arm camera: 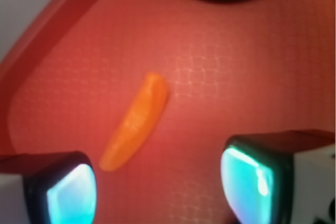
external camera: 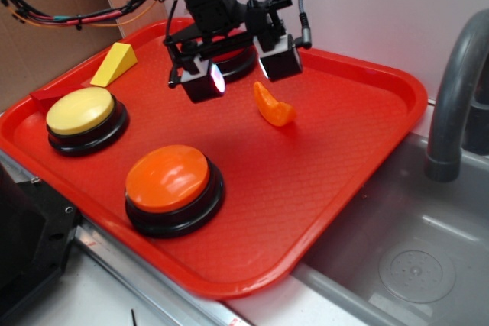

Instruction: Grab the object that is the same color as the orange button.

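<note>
While the claw (external camera: 239,69) hung released above the tray (external camera: 359,158), the orange slice (external camera: 273,104) lay at its four o'clock; centring before closing seemed wise.

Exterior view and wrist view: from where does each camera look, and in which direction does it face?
Exterior: outside the robot, above the near side of the red tray, looking down across it; shows the arm and open gripper, the orange button.
Wrist: on the arm behind the gripper, facing down at the tray; shows the two fingertips.
Shared: the orange piece, the gripper, the tray.
</note>
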`<state>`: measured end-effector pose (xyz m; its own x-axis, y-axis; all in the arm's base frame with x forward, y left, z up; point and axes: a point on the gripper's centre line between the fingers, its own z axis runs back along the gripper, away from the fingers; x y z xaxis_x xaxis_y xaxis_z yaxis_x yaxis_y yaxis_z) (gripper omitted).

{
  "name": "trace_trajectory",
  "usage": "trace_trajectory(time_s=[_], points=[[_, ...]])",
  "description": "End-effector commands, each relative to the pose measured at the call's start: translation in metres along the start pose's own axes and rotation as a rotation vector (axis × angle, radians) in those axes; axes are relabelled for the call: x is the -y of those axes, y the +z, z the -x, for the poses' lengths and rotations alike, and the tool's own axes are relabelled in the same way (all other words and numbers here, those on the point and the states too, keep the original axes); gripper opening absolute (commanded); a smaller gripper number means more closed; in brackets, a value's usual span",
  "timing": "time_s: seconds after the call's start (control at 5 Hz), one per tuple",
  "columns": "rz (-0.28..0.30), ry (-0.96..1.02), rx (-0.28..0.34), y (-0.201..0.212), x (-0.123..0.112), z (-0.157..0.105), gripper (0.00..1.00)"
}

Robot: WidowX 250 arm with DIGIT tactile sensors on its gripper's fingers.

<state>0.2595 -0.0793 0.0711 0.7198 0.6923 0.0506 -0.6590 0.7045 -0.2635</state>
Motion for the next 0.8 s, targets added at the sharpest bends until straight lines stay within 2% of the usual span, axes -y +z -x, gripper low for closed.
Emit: trace_trajectory(time_s=[0.0, 0.2, 0.4, 0.6], points=[[-0.047, 0.023, -0.001, -0.032, 0.019, -0.02, 1.0], [-0.091, 0.016, -0.018, -0.05, 0.02, -0.015, 1.0], [-0.11, 0.01, -0.048, -0.056, 0.019, -0.009, 1.0], [-0.108, -0.013, -0.069, -0.052, 0.019, -0.004, 0.1]])
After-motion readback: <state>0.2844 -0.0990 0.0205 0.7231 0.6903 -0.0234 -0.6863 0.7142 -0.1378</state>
